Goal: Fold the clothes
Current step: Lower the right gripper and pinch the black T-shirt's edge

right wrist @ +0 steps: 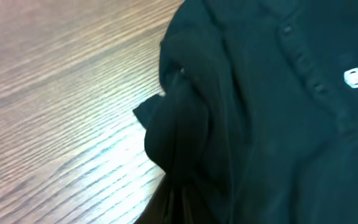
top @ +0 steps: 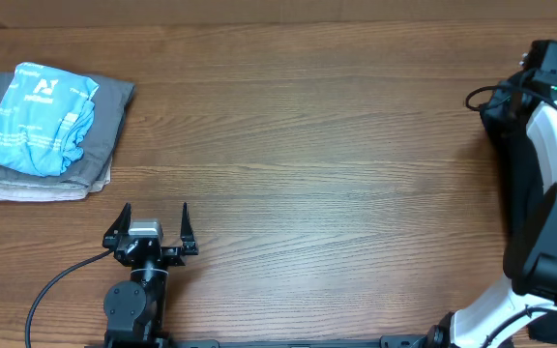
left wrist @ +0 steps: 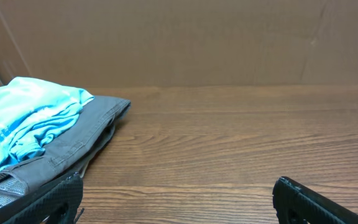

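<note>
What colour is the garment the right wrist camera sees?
Garment: black, small white logo; right wrist view.

Even warm light, pale sheen on the wooden table (right wrist: 55,93), black shirt (right wrist: 278,124) blurred close up (folds barely legible), soft shadows.

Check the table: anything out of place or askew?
The black shirt is bunched in the closed right tool, not spread flat. At far left, the light blue shirt sits rumpled atop the gray garment.

left tool (top: 156,211) forward, jaws wide apart; right arm (top: 549,193) bent at right side, right tool closed.
</note>
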Robot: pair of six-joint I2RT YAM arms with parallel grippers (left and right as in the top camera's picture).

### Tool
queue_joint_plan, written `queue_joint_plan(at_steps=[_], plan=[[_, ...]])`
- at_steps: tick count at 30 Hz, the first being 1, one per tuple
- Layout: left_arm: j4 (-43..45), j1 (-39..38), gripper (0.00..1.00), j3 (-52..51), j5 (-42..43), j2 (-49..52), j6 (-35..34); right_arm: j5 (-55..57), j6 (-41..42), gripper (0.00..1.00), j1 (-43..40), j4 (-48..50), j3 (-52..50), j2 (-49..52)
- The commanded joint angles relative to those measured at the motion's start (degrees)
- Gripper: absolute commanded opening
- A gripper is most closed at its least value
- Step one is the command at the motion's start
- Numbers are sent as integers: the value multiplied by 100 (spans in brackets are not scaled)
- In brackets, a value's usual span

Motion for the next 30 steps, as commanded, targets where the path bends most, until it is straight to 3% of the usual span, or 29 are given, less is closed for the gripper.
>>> queue_joint_plan(at_steps=[1,10,18,30], plan=[[24,-39,100,-28,-28,-66,-94,-70,59,4,-120,-90,85,-33],[24,-39,100,-28,-28,-66,-94,-157,59,4,-348,-238,83,0],[26,-39,100,-28,-28,-66,-94,-1137,20,4,-450,-144,85,-2],[24,-39,100,-28,-28,-66,-94,-879,15,4,-450,-94,-66,188]])
